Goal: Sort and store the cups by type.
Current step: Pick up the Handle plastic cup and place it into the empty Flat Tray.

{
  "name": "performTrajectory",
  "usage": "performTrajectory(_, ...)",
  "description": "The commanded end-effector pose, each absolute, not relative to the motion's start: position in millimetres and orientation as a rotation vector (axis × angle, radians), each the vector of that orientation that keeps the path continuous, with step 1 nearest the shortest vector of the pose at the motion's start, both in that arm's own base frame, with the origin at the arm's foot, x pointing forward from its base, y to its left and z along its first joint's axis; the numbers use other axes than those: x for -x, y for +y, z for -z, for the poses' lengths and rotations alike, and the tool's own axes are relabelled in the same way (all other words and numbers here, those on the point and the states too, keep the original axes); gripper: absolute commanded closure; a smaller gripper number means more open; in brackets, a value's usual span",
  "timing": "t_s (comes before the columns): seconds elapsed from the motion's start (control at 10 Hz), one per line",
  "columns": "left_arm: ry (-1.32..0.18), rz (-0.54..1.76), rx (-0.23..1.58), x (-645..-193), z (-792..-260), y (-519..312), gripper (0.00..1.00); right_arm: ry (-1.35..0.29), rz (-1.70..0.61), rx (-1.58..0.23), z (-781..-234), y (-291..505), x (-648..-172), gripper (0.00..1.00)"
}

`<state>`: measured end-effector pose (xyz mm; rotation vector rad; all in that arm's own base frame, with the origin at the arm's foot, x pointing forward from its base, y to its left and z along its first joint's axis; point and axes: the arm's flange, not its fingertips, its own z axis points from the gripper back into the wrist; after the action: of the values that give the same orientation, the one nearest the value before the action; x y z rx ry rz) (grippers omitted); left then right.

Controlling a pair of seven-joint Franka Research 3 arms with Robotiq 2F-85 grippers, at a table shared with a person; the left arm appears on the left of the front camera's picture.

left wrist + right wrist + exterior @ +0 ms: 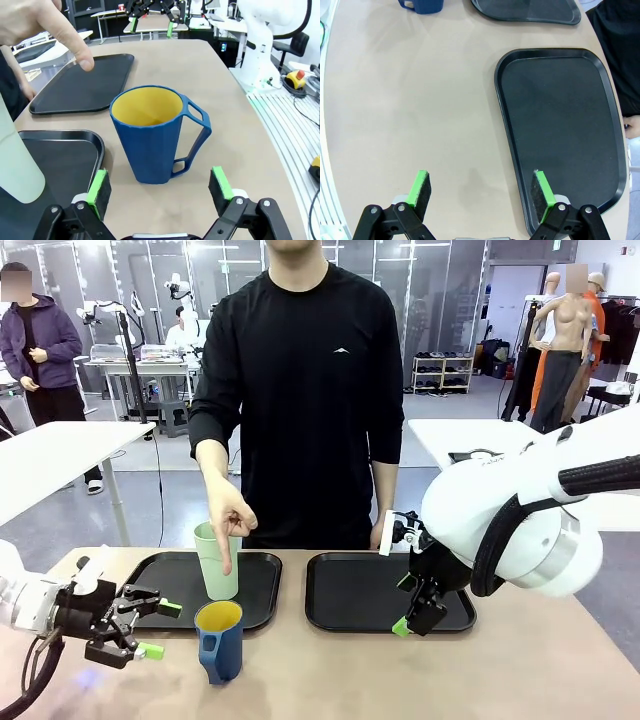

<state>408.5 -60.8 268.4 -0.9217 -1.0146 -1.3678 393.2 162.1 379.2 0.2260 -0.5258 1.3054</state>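
Now the open left gripper faces the blue mug, the right gripper gapes empty above a tray, and a person's hand points at the blue mug.

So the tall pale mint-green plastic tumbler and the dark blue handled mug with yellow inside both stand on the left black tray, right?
Not quite. The dark blue handled mug stands on the bare table beside the left black tray, as the left wrist view shows. The mint-green tumbler does stand on that tray.
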Motion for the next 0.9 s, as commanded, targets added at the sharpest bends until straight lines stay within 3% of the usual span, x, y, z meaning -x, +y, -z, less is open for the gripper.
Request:
performTrajectory(0.0, -1.005, 1.386, 0.901, -407, -270, -62, 0.00, -0.530, -1.295, -0.216, -377, 163, -392, 0.00)
performTrajectory(0.8, -0.996, 1.364, 0.890, -417, -260, -72, 0.00, -0.530, -1.295, -0.216, -377, 163, -392, 0.00)
